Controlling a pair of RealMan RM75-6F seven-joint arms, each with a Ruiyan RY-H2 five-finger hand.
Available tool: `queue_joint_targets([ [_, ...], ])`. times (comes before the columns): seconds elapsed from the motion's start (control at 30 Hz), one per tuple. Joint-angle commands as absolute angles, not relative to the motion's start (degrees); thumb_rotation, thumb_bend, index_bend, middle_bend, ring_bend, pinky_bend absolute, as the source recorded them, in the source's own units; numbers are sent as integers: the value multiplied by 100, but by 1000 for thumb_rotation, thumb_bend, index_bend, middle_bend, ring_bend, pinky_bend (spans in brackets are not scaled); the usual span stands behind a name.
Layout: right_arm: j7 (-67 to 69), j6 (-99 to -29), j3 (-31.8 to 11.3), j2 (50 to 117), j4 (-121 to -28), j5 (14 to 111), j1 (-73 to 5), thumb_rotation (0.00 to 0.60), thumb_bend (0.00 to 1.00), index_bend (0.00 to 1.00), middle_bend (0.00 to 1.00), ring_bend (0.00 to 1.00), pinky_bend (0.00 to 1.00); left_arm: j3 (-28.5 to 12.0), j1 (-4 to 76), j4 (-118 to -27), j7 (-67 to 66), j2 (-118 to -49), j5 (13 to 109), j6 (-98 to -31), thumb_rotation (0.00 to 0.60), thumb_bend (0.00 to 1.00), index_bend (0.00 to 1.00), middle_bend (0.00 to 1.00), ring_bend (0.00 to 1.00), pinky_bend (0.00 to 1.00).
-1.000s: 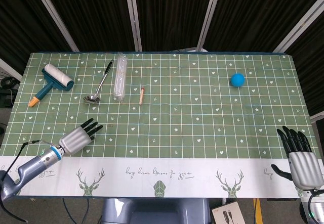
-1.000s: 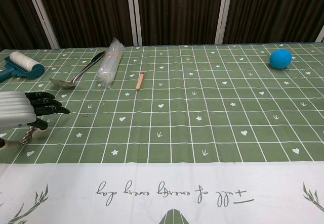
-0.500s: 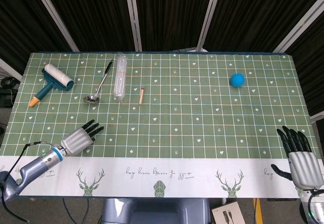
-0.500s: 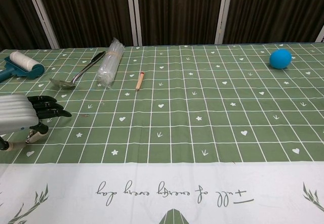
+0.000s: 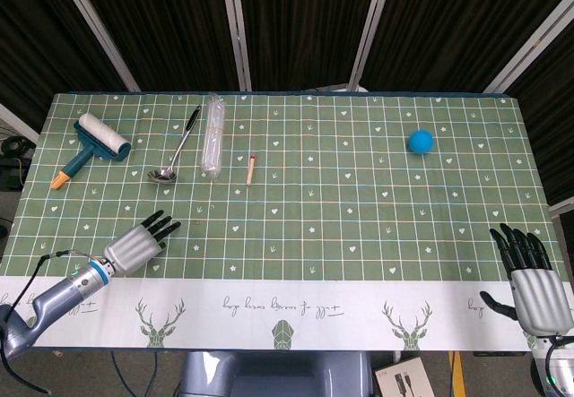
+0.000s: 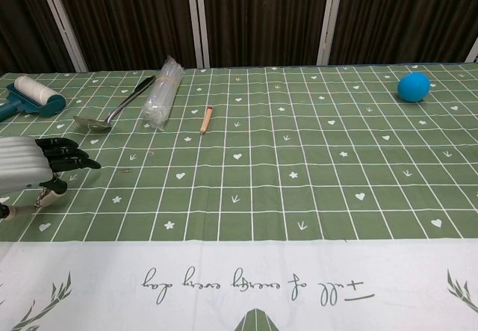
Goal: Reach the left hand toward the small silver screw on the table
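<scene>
Two hands show at the near edge of the bench [image 5: 359, 236]. On the robot's left, the left hand [image 5: 136, 245] hovers low over the green cloth with its dark fingers [image 6: 67, 154] stretched out and slightly spread, holding a small beige and metal object. A small silver screw [image 6: 125, 170] lies on the cloth just beyond those fingertips, apart from them. Farther back lie a ladle [image 5: 175, 151], a clear plastic-wrapped bundle, a short wooden stick [image 5: 252, 169] and a lint roller [image 5: 90, 144]. A blue ball [image 5: 421, 141] sits well to the right. Near the right corner, the right hand [image 5: 531, 279] hovers with fingers spread, holding nothing.
</scene>
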State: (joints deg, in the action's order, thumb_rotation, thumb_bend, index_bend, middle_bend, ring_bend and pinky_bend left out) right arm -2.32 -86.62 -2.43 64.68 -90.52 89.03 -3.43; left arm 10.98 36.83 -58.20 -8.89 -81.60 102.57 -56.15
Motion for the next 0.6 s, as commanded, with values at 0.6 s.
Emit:
queue_joint_targets([
  [0.6,-258,-8663,-253,6483,-9051,8899,-349,600,50,0,0,0,46,778,3695,-6632,-1080,-7598,10033,-6059,600,405,590,0,0,0],
])
